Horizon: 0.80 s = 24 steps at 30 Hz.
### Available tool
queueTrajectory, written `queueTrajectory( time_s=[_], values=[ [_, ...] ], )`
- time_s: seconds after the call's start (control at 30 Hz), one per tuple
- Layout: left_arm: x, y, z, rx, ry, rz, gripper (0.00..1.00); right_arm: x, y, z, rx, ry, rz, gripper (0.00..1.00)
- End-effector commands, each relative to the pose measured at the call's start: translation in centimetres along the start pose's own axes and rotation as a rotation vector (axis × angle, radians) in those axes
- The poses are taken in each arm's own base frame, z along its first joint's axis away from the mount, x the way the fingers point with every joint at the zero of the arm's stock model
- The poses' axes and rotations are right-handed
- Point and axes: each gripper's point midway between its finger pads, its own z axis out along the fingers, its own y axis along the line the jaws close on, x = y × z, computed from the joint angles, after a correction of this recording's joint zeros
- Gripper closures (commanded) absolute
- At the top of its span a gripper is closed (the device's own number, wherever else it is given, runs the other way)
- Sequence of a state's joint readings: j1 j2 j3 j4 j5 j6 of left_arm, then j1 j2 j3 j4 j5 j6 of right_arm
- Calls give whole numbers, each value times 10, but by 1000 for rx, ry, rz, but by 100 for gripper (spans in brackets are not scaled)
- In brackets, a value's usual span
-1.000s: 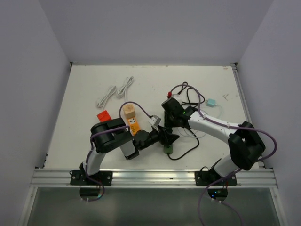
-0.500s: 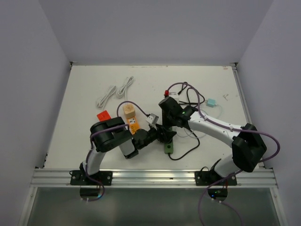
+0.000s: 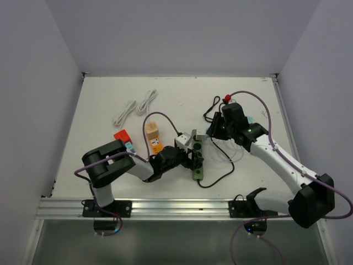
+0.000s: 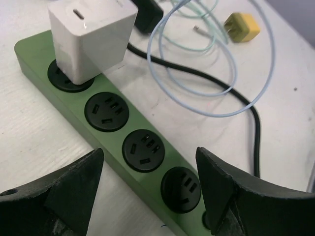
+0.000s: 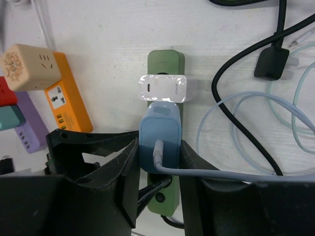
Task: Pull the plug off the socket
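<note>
**One high view, two close**

From high above the near edge, the top camera takes in the whole surface (image 3: 110,110). The left wrist camera skims low and close; the right looks straight down. All share the green power strip (image 5: 166,61) and white charger (image 4: 91,37).

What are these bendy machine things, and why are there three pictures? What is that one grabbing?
They are two robot arms bolted to a white table. One picture looks down from above; the other two come from little cameras on each wrist. On the table lies a long green plastic power strip with a white square charger plugged in. The right pincer squeezes a blue boxy plug with a grey cord, held clear of the strip. The left pincer stands open, its fingers spaced along the strip.
</note>
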<state>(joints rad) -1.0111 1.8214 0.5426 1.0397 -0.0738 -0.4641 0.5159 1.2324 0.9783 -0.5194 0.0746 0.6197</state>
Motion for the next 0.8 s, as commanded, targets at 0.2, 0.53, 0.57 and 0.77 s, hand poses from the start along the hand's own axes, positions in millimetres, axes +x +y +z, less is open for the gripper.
queueTrajectory(
  time_s=[0.2, 0.53, 0.57, 0.77],
  values=[
    [-28, 12, -15, -119, 142, 243, 19, -71, -29, -44, -45, -152, 67, 100],
    [-107, 2, -38, -108, 102, 325, 16, -162, -65, -50, -269, -216, 341, 100],
    [-112, 3, -41, -117, 95, 325, 16, -165, -67, -43, -297, -190, 363, 100],
    [-128, 3, -47, -133, 94, 304, 16, -203, -97, -25, -227, -254, 428, 98]
  ],
)
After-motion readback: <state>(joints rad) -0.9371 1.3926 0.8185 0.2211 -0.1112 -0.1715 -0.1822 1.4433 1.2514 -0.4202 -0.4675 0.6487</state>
